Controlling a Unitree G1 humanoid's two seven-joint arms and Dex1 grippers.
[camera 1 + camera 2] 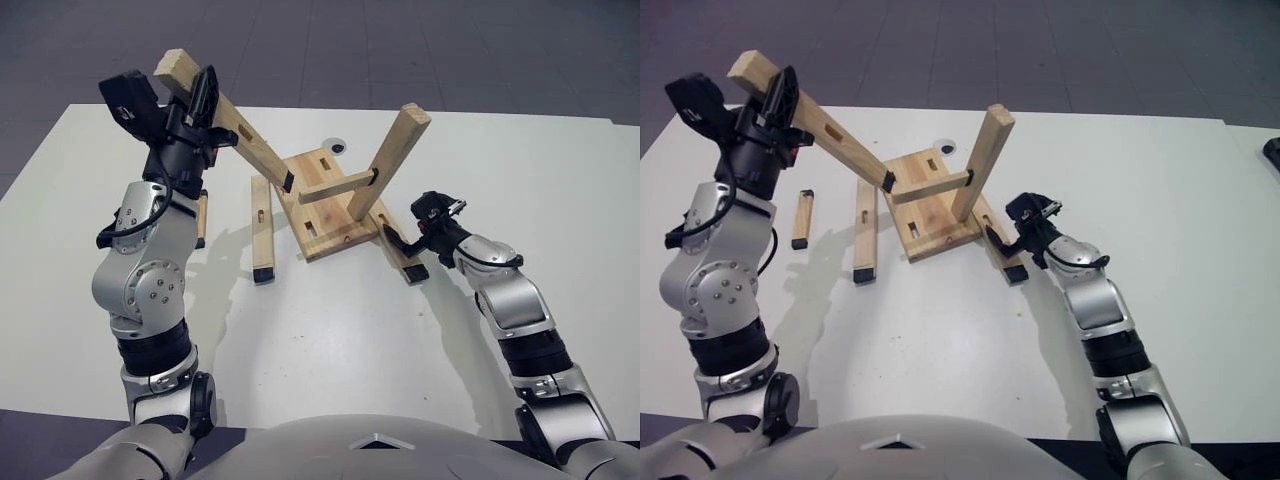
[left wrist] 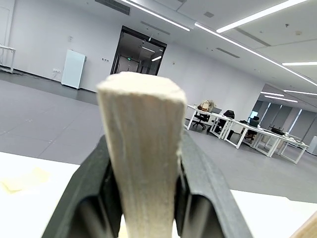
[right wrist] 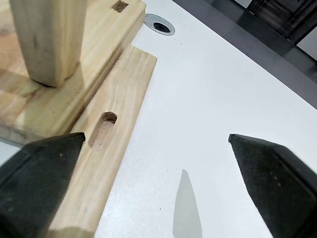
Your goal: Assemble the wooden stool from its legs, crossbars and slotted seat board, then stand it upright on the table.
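Head views: a pale, smooth-grained square wooden seat board [image 1: 322, 208] with rectangular slots rests near the middle of the white counter's [image 1: 520, 170] far edge. An upright square-sectioned wooden leg rises from it, with a short crossbar [image 1: 335, 185] attached; a separate slanting leg [image 1: 245, 135] is held in the air. The left arm is raised with its elbow bent, its tool [image 1: 205, 95] clamped on the slanting leg near its top end. A loose black-tipped leg [image 1: 262, 232] lies flat just left of the board. The right forearm runs low over the counter, its tool [image 1: 396, 240] at another flat leg [image 1: 405, 258] by the board's right edge.

Left wrist: dark fingers [image 2: 86, 198] pinch the slanting leg's blunt, fibrous end.

Right wrist: wedge-shaped black fingers [image 3: 34, 183] stand wide apart, one over the flat leg beside its oval slot, the other over bare counter.
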